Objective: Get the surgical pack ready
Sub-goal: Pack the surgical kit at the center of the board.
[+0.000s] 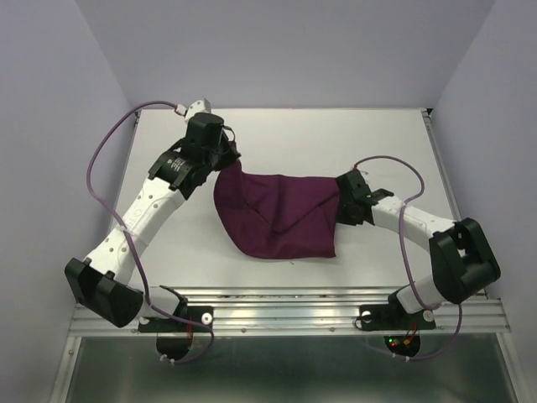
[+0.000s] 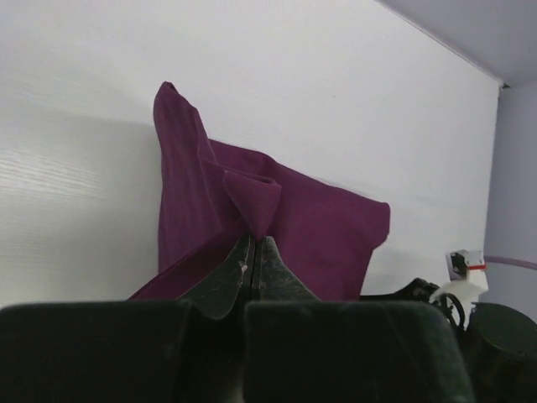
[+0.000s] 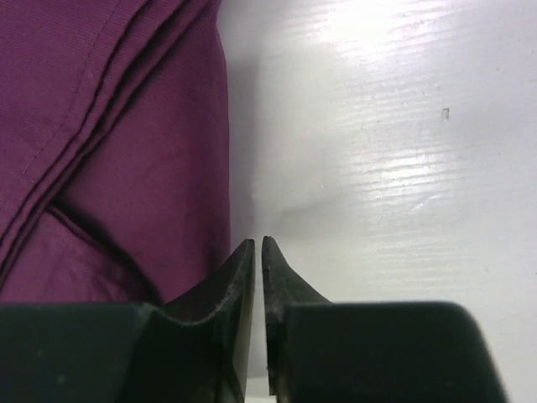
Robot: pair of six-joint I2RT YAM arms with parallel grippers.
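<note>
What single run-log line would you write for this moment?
left tool: shut on drape corner | right tool: nearly closed beside drape edge, no grip seen

Top external: fixed high behind the arm bases (image 1: 186, 319), tilted down over the whole table (image 1: 294, 134) — the far, wide view. Left wrist: raised, looking steeply down past the left gripper (image 2: 252, 252) onto the purple drape (image 2: 327, 227), close. Right wrist: steeply down past the right gripper (image 3: 257, 252), closer yet. All three share the drape — the right wrist only its edge.

White perforated arm links (image 1: 143, 214), black joints (image 1: 460, 260), looping purple cables (image 1: 90, 168).
</note>
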